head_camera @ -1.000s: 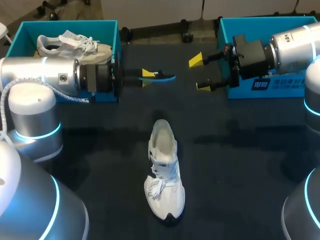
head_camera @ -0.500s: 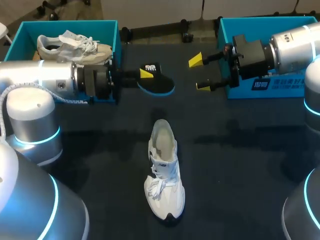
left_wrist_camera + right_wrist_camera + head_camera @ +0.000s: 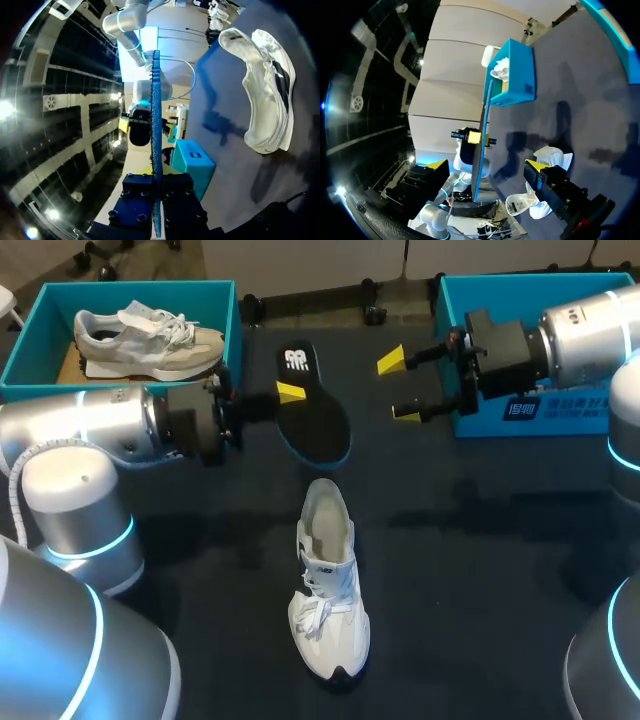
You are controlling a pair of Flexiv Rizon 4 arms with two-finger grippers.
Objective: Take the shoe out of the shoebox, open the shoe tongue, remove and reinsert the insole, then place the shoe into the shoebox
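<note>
The dark table [image 3: 480, 570] is carrying everything. The left arm [image 3: 100, 425] is coming in from 9 o'clock, the right arm [image 3: 590, 335] from 2 o'clock. One teal shoebox [image 3: 150, 286] at 10 o'clock is holding a second sneaker [image 3: 150, 340]; another shoebox [image 3: 500, 280] is sitting at 2 o'clock. The white shoe [image 3: 328, 590] is lying out of both boxes at 6 o'clock, toe pointing to 6. The left gripper [image 3: 290, 395] is clamping the dark insole [image 3: 318, 425] at 12 o'clock. The right gripper [image 3: 400, 387] is hanging with its jaws spread, holding nothing.
</note>
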